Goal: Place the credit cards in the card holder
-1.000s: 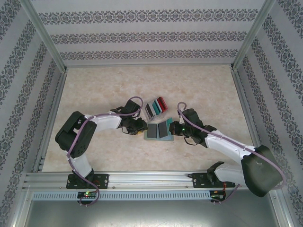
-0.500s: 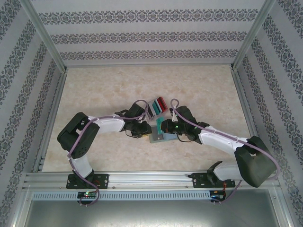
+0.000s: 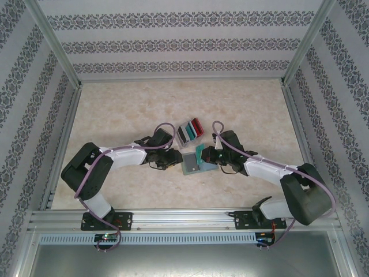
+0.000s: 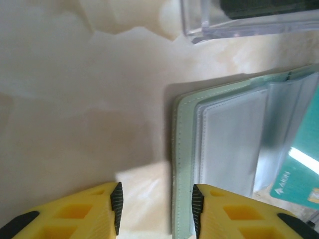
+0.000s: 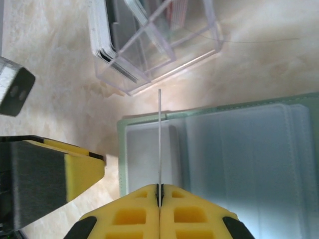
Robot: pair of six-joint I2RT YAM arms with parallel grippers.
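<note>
The grey-green card holder [image 3: 190, 166] lies open on the table between both arms. My right gripper [image 5: 159, 191] is shut on a teal credit card [image 3: 199, 153], seen edge-on as a thin line [image 5: 159, 139] standing over the holder's left pocket [image 5: 149, 159]. My left gripper [image 4: 154, 204] is open at the holder's [image 4: 224, 139] left edge; that edge lies between the fingers, close to the right one. The teal card [image 4: 299, 174] shows at the far right of the left wrist view. More credit cards stand in the clear tray [image 3: 190, 131].
The clear slotted tray [image 5: 154, 45] stands just behind the holder, close to both grippers [image 3: 173, 160] [image 3: 209, 156]. The left gripper's finger [image 5: 50, 174] sits just left of the holder in the right wrist view. Bare marble-look table [image 3: 127, 109] stretches left, right and behind.
The left jaws have widened and now stand apart at the holder's edge. The right gripper has carried the teal card in over the holder. The holder has shifted slightly.
</note>
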